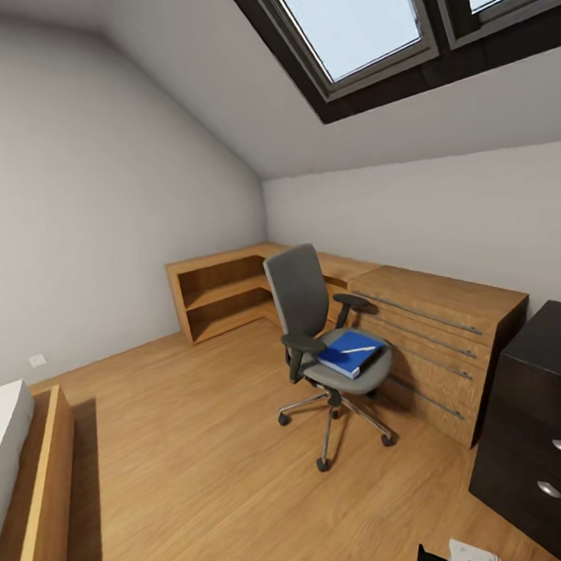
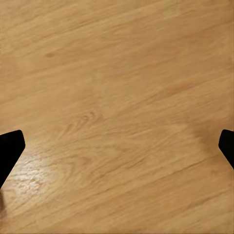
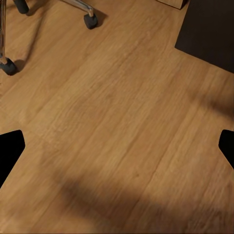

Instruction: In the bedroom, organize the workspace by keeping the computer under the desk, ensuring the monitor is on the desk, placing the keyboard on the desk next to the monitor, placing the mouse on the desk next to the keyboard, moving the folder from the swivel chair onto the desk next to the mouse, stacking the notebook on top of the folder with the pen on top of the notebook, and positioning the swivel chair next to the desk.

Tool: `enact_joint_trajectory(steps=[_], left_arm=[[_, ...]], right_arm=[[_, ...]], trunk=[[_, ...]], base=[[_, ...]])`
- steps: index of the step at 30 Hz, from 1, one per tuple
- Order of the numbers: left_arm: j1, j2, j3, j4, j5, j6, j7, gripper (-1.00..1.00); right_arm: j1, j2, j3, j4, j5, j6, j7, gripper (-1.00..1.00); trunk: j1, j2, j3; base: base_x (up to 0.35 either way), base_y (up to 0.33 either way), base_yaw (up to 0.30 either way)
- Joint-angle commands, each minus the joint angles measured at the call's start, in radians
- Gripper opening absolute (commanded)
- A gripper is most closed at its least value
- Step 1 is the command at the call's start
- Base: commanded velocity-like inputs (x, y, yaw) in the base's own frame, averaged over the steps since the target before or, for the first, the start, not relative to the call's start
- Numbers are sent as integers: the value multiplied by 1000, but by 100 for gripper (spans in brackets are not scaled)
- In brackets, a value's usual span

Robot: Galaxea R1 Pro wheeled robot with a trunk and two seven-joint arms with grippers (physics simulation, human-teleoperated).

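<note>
Approaching: base is en route across the wood floor (image 1: pixel 203 459) toward the swivel chair (image 1: pixel 319 328); step in hand looks like fetching the folder (image 1: pixel 349 352) off its seat.
Left gripper (image 2: pixel 117 146): spread wide, nothing between the fingertips (image 2: pixel 9 151), plank floor beneath it.
Right gripper (image 3: pixel 117 146): spread wide too, nothing held; chrome legs and casters of the chair base (image 3: pixel 90 19) lie ahead of it, a dark cabinet corner off to one side.
Folder location: flat on the chair seat, ahead of the right gripper and above its level, well apart from both tools.
Folder look: bright blue, document-shaped, white page edges showing; one corner hangs a little past the seat's front edge.
On top of folder: slim white stick, probably the pen (image 1: pixel 356 350); notebook not identifiable.
Doing it well: close in square to the seat front, stop short of the casters so the chair doesn't roll, raise the right arm to seat height, pinch the overhanging edge.
Risk: pen likely slides off if the folder tilts; lift it level or remove the pen first.
Cabinet (image 1: pixel 551 417): black drawer unit with silver knobs, to the right of the right gripper, beside a light wooden drawer chest (image 1: pixel 441 342).
</note>
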State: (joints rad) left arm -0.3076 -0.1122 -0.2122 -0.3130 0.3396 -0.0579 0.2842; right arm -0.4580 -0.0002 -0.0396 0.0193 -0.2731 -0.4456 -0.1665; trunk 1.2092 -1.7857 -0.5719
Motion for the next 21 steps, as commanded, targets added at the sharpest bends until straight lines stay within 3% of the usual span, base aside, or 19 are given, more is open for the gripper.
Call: enact_joint_trajectory(steps=[1,12,13,21], left_arm=[[-1,0,-9,1,10,-5,6,100],[-1,0,-9,5,10,-8,5,100],[-1,0,-9,5,10,-9,4,100],[-1,-1,-10,9,10,-8,4,100]], right_arm=[[-1,0,-4,2,0,-5,1,100],[1,12,-3,2,-1,-5,2,100],[2,17,-3,3,63,-4,-2,100],[2,16,-3,4,79,-3,-2,100]], trunk=[[-4,7,2],[-46,84,37],[-50,91,40],[-81,147,73]], base=[[0,0,0],[0,0,0],[0,0,-70],[0,0,-190]])
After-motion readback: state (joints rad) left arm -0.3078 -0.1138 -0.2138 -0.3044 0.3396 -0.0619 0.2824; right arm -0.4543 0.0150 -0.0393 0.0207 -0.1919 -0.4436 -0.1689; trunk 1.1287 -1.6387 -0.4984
